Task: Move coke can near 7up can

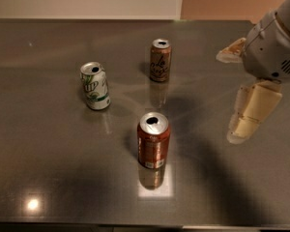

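Observation:
The coke can is red-orange with a silver top and stands upright on the table's front middle. The 7up can is white with green lettering and stands upright, to the left and farther back, well apart from the coke can. My gripper hovers at the right, above the table and to the right of the coke can. Its two cream fingers are spread apart and hold nothing.
A brown can with script lettering stands upright at the back middle. The dark grey table is glossy, with a light reflection at the front left. Its far edge meets a pale wall.

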Controlling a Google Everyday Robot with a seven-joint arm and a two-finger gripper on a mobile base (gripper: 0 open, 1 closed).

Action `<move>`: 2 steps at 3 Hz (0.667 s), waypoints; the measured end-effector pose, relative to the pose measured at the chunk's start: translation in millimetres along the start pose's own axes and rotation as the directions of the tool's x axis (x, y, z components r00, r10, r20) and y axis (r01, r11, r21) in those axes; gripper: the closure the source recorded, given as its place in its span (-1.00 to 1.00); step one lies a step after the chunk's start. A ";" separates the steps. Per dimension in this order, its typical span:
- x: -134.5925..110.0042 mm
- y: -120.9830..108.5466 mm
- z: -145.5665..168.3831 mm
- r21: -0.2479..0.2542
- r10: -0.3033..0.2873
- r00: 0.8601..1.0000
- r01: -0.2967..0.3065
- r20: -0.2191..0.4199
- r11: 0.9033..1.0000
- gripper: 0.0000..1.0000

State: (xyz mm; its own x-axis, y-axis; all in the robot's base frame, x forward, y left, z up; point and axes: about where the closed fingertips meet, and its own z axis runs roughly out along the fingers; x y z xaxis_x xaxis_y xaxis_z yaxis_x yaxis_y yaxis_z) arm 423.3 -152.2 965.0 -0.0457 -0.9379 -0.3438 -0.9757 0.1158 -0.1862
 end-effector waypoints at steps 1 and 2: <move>-26.7 15.5 11.7 -0.046 -0.073 0.995 0.076 0.073 0.996 -1.00; -48.9 26.7 23.7 -0.078 -0.127 0.982 0.138 0.138 0.987 -1.00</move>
State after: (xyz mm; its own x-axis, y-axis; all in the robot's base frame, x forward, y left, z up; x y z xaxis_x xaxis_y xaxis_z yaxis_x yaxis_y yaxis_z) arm 404.6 -95.5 955.0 0.1083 -0.8907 -0.4414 -0.9863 -0.0408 -0.1597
